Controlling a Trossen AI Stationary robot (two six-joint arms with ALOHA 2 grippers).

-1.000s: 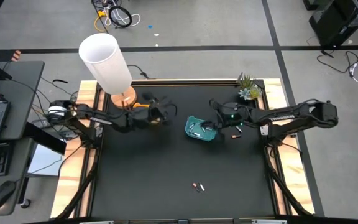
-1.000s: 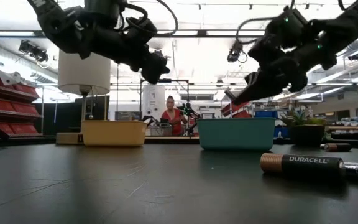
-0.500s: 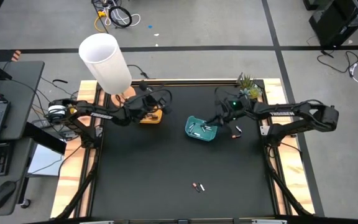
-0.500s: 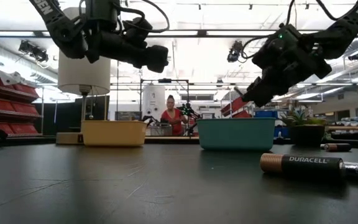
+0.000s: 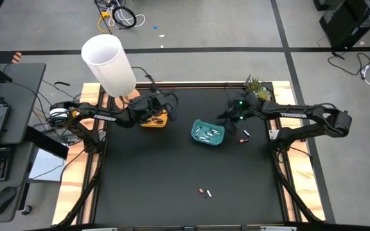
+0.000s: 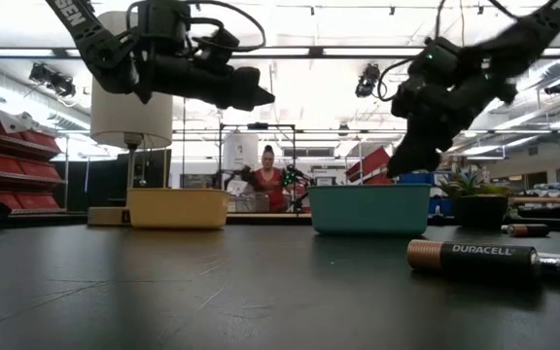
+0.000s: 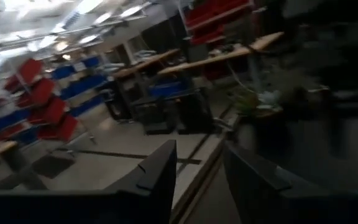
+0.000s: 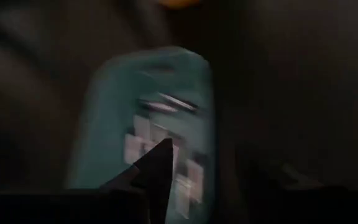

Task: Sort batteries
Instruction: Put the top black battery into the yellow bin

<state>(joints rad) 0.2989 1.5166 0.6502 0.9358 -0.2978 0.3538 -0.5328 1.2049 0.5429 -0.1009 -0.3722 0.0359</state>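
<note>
Right gripper hovering at 3 o'clock of the teal tray, fingers apart, nothing held. Pale batteries inside it. Left gripper over the yellow tray, part-open, seemingly empty.

The word "DURACELL" reads in pale capital letters along the black body of a copper-ended cylindrical battery lying on its side on the dark table, close to the low camera. White capital letters, cut off at the frame edge and not fully readable, mark the upper links of the two dark robot arms. No other text can be read.
</note>
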